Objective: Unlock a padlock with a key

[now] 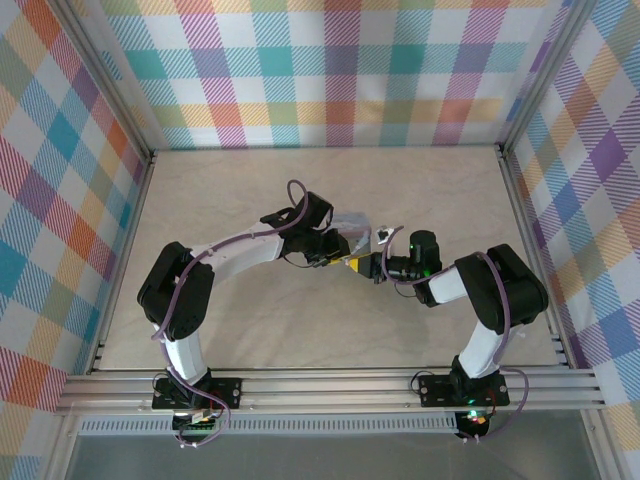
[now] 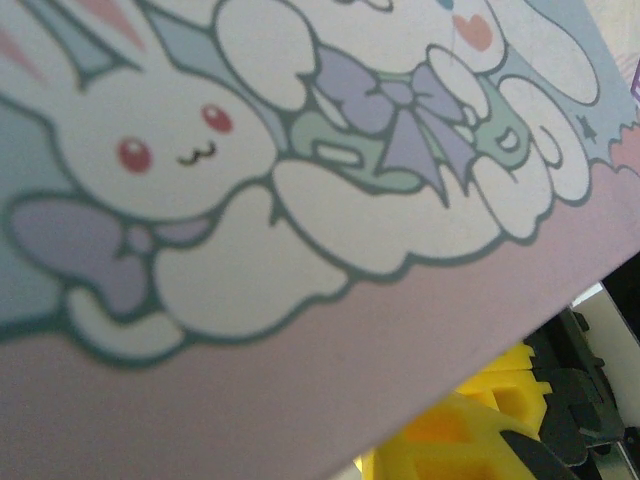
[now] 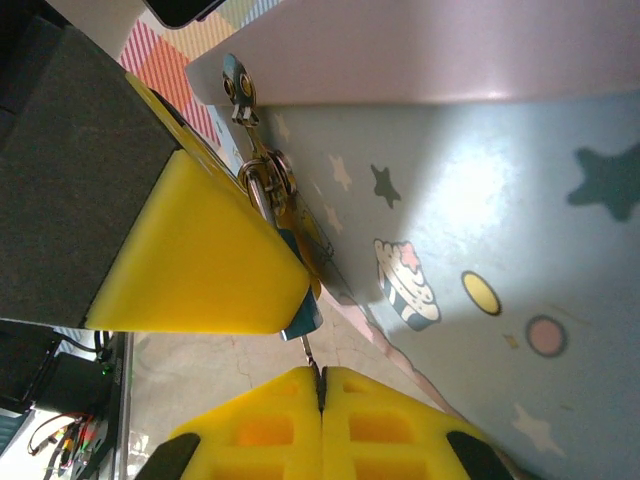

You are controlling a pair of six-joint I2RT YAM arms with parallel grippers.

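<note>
right tool (image 3: 320, 388): yellow pads clenched together on the thin metal stem of the key (image 3: 310, 352), whose tip meets the underside of the padlock (image 3: 302, 318). padlock: small blue body, silvery loop hung on the hasp at the front of the pale blue tin (image 3: 470, 200), above mid tabletop (image 1: 250, 330). left tool (image 1: 335, 250): one yellow pad (image 3: 200, 260) lies just beside the padlock; clenched on something.

The table (image 1: 250, 185) is pale beige, faintly marbled.
</note>
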